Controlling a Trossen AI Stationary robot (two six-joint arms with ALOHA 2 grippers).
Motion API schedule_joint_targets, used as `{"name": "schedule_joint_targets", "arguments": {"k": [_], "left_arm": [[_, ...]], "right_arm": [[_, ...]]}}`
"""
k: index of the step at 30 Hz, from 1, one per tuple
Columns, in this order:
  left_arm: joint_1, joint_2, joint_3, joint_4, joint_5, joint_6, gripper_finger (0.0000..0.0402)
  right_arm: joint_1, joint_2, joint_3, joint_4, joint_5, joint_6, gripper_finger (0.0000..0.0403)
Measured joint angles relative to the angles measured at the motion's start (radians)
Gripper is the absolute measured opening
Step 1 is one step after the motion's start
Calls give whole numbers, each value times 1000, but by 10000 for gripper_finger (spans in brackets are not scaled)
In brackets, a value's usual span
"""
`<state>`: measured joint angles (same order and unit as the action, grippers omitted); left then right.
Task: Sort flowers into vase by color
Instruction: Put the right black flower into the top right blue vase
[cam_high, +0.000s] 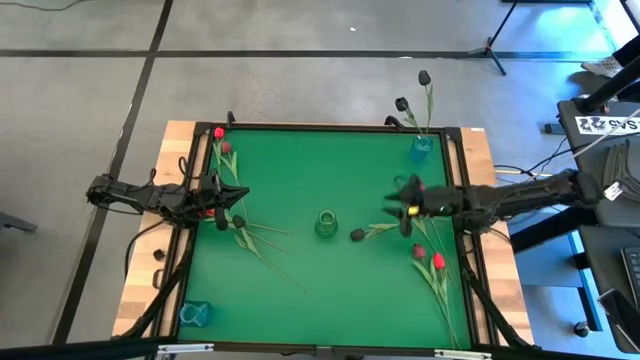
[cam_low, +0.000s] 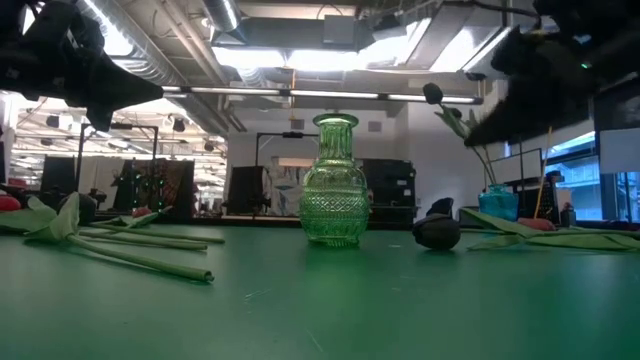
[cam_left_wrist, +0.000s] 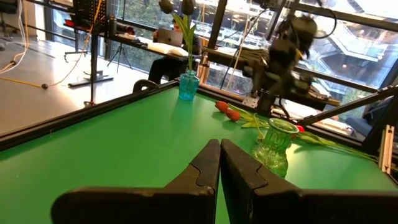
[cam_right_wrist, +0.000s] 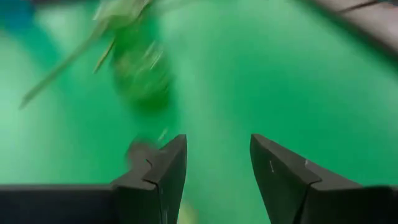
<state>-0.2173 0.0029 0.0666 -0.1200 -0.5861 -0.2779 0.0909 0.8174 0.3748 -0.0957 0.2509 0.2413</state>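
Note:
A green glass vase (cam_high: 326, 223) stands at the table's middle. A blue vase (cam_high: 421, 148) at the far right holds two black flowers (cam_high: 424, 77) by their stems. One black flower (cam_high: 357, 235) lies right of the green vase. At least three red flowers (cam_high: 437, 262) lie near the right edge, and several more flowers (cam_high: 222, 140) lie at the left. My right gripper (cam_high: 395, 207) hovers open above the table, right of the green vase (cam_right_wrist: 140, 68), with nothing between its fingers (cam_right_wrist: 217, 168). My left gripper (cam_high: 222, 205) is shut and empty at the left, above the flowers lying there (cam_left_wrist: 219, 155).
A second blue vase (cam_high: 194, 313) stands at the near left corner. Long green stems (cam_low: 140, 250) sprawl from the left flowers toward the table's middle. Bare green table (cam_high: 300, 170) lies between the two arms on the far side.

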Motion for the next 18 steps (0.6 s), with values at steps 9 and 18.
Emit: {"name": "schedule_joint_targets", "arguments": {"k": [9,18], "left_arm": [[0,0,0,0,0,0,11],[0,0,0,0,0,0,11]], "right_arm": [[85,268,0,-10,-95,38,179],[24,438,70,-26,-200,9,179]]}}
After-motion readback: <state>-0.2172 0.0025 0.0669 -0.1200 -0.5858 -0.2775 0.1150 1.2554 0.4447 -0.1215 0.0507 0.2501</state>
